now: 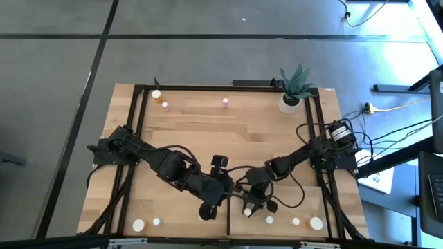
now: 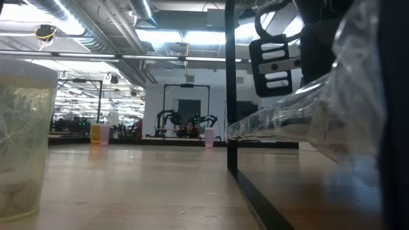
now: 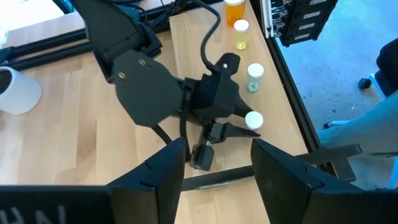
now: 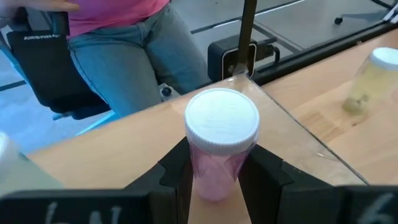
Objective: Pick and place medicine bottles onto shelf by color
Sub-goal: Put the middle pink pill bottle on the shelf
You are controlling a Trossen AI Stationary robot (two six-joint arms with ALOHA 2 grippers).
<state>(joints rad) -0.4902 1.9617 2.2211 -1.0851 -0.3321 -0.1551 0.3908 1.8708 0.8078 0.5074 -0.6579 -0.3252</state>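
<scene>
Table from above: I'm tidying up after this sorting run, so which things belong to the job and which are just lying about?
Job: pink bottle in the right pincer; other bottles on the table; left pincer hovering near.
Lying about: potted plant, cables, seated person.

Light-wood plank tabletop [image 1: 228,128] bordered by a dark frame.
Far edge: potted plant [image 1: 293,88] at right, small bottles [image 1: 160,99] at left. Near edge: white-capped bottles [image 1: 296,222].

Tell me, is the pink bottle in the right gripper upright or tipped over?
Upright. The pink bottle stands cap-up between the right gripper fingers, which are shut on its body.
</scene>
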